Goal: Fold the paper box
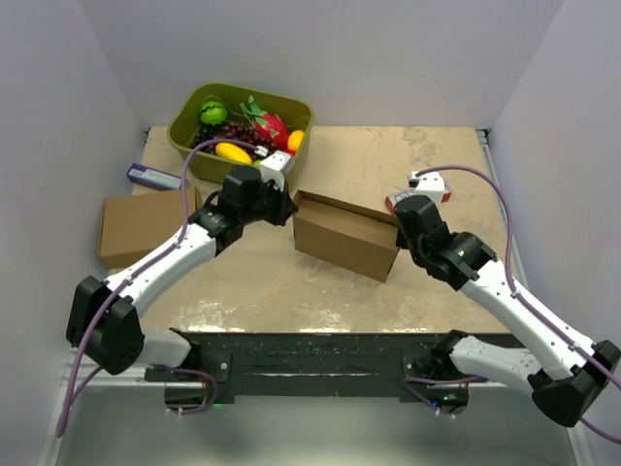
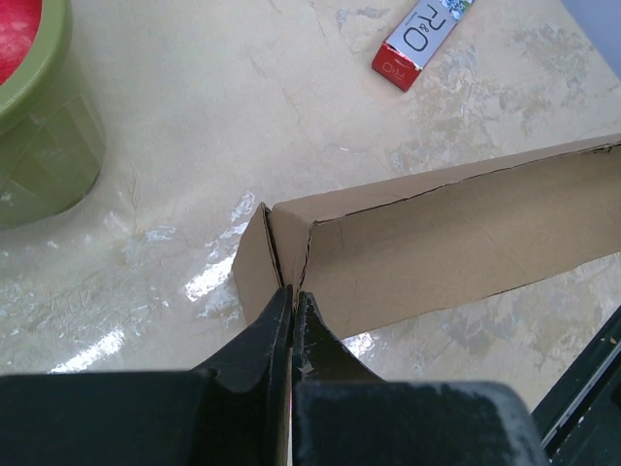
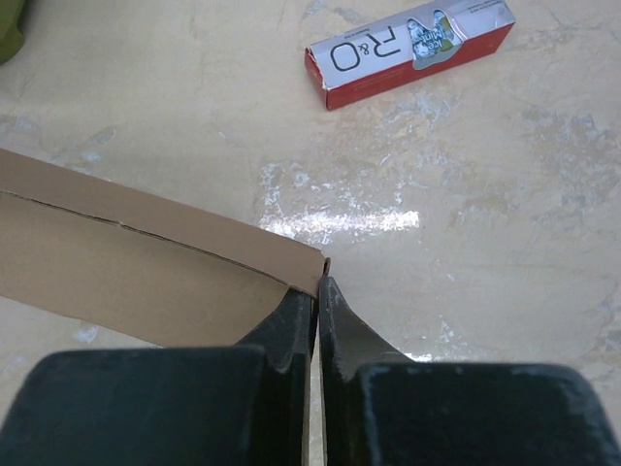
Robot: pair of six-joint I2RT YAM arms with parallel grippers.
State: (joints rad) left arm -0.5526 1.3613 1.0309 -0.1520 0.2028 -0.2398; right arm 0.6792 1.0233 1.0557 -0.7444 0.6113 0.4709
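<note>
Brown cardboard is the theme here. Far left on the desk [image 1: 427, 146] sits a spare flat box [image 1: 144, 228] that nobody's touching. There's a small blue packet [image 1: 150, 175] just behind it and a green tub [image 1: 190, 136] of fruit at the back.

Then comes the left hand [image 1: 288, 209], clenched right on the left end of the paper box [image 1: 342, 241]. Its wrist view shows the fingertips [image 2: 272, 330] pinching the little end flap where it meets the long wall. The paper box itself is mid-desk between the two arms, sitting at a slant, with both long walls standing upright.

Over on the right, the right hand [image 1: 399, 231] is clamped on the other end of the box, jaws squeezed onto the cardboard edge at the corner. A red and white carton [image 3: 408, 49] lies on the desk beyond it, near the box but not touching it.

Progress-wise I'd call it roughly midway. Both long sides are up, and both ends are gripped. What's left, as far as I can see, is tucking in the end flaps, locking the other sides and folding the lid down. I can't tell from these angles what the far side of the box looks like.
</note>
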